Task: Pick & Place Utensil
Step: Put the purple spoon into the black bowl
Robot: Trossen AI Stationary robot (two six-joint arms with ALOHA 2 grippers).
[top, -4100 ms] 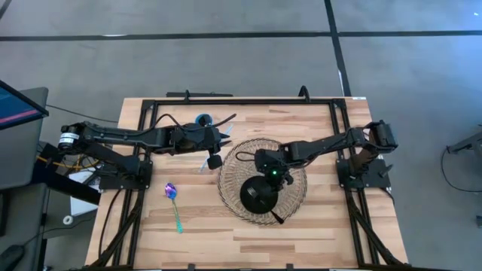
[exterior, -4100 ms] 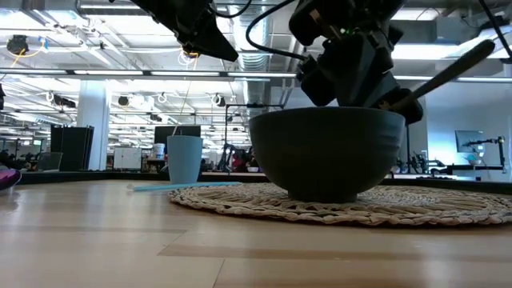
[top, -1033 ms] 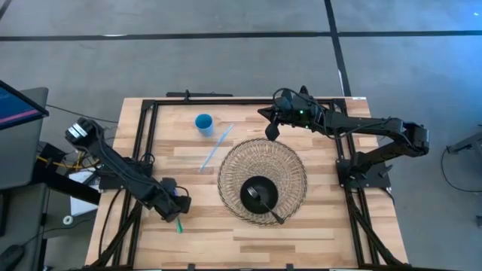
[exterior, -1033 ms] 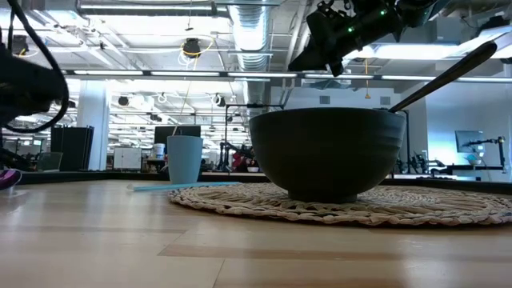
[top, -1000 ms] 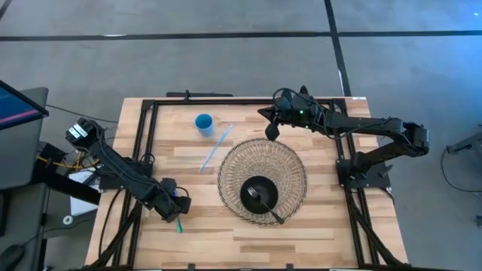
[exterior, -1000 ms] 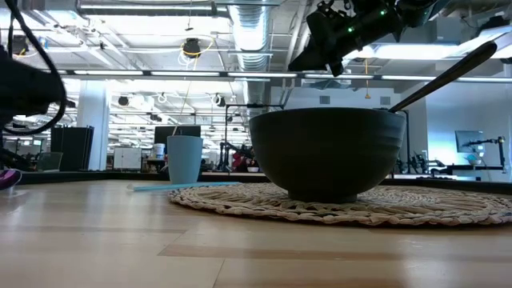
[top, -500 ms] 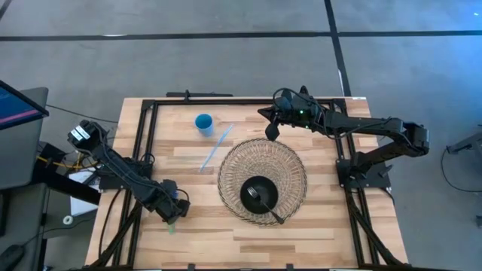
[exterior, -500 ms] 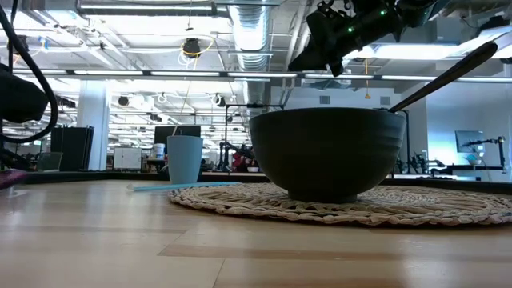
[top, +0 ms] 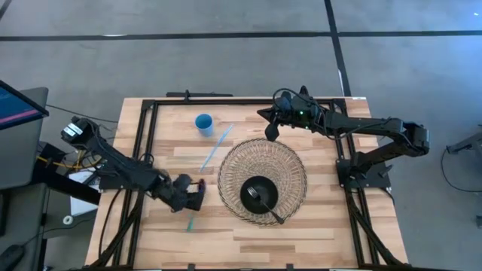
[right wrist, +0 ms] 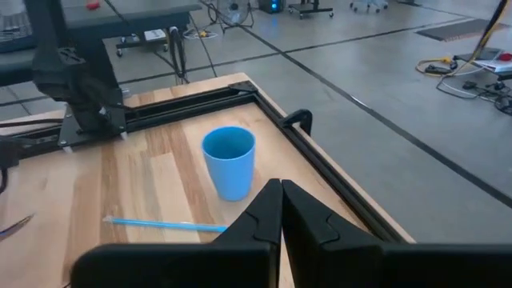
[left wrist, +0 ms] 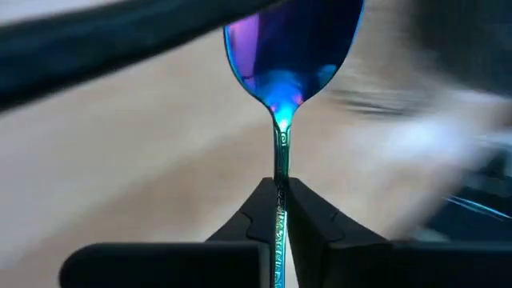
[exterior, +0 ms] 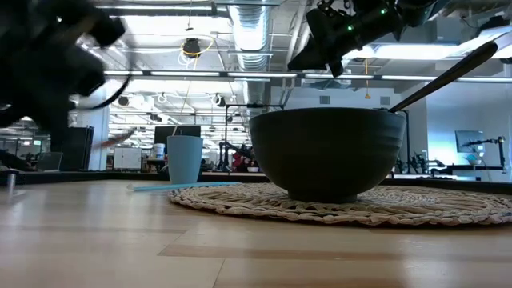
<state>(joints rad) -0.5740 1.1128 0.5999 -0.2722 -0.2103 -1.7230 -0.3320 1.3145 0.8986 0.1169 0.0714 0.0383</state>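
An iridescent blue-purple spoon [left wrist: 290, 40] is in my left gripper [top: 192, 197], which is shut on it left of the woven mat [top: 262, 181]. Its teal handle end [top: 190, 224] points toward the near edge. The arm shows only as a dark blur [exterior: 48, 64] in the low view. A black bowl [top: 258, 196] stands on the mat with a dark utensil [exterior: 448, 74] leaning in it. My right gripper [top: 269, 128] waits shut, raised above the mat's far edge. My left gripper pinches the spoon's handle [left wrist: 280, 196] between its two fingertips, a little behind the neck. The spoon's bowl sticks out beyond the fingertips and the rest of the handle runs back between the fingers. The spoon appears lifted off the table.
A blue cup [top: 203, 122] stands near the far-left corner with a light blue straw [top: 215, 147] lying beside it on the table. A black frame [top: 226, 100] runs along the table's far and side edges. Bare wood lies along the near edge [top: 248, 241].
My left gripper has swung from near the cup to the near-left part of the table and come down, taking hold of the spoon. The spoon has come up off the wood and turned, its bowl now toward the mat. The right arm has risen and moved from over the bowl toward the far edge.
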